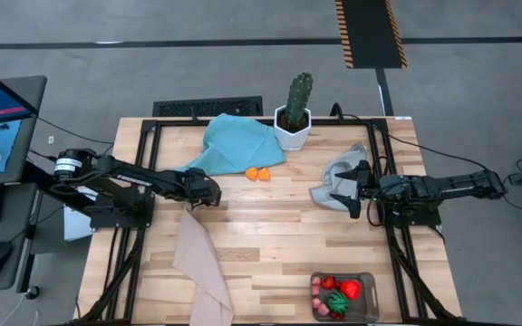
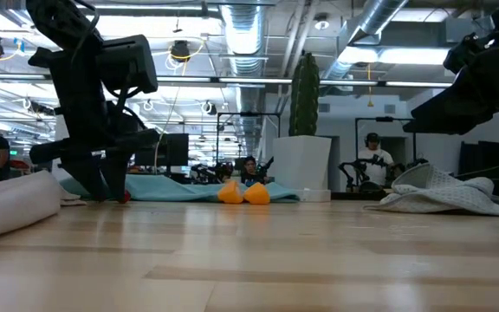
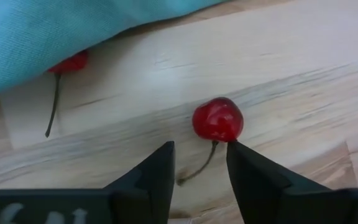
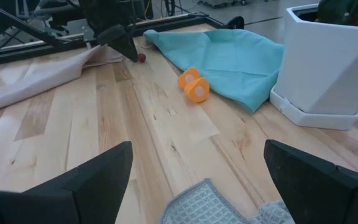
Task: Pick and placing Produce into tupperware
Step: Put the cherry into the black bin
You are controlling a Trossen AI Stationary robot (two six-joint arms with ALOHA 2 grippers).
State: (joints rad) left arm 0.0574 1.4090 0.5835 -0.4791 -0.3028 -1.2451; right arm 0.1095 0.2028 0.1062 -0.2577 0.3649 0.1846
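While its fingers stand a narrow gap apart and hold nothing, the left pincer (image 3: 199, 163) hangs low over the tabletop (image 1: 279, 235) with a red cherry (image 3: 217, 119) just ahead of its tips, the stem trailing back between them. A second cherry (image 3: 69, 63) lies half under the edge of the teal cloth (image 1: 236, 142) nearby. Two orange pieces (image 1: 258, 173) sit together beside that cloth, near the cactus pot (image 1: 293, 129). The right pincer (image 1: 355, 188) waits spread wide over the grey cloth (image 1: 335, 174). At the tabletop's near edge, the tupperware (image 1: 368, 305) holds several red, pink and green produce pieces (image 1: 338, 294). A beige cloth (image 1: 199, 267) lies left of it.
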